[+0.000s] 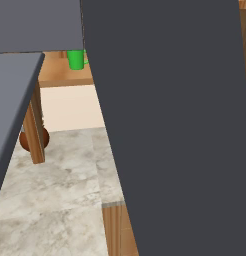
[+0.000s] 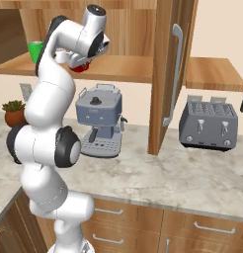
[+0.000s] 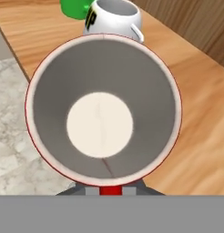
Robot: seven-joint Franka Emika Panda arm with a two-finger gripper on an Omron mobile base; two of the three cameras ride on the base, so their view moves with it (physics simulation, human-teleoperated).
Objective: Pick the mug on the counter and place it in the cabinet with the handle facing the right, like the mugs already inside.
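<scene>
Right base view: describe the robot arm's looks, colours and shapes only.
The arm is built of glossy white rounded segments joined by dark grey to black joint rings, the widest at its bulging middle joint. A light grey cylindrical cap with a dark top crowns the wrist. No cables or markings are visible.

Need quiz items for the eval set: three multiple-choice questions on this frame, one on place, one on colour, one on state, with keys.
1. Where is the red mug?
A. in the gripper, over the cabinet shelf
B. on the counter
C. on the toaster

2. Colour of the cup on the shelf's far end?
A. blue
B. green
C. yellow

3. The cabinet door is:
A. shut
B. open
C. missing

Key: A, the hand view looks straight into it above the wood; B, bright green in both base views; B, it stands edge-on.
</scene>
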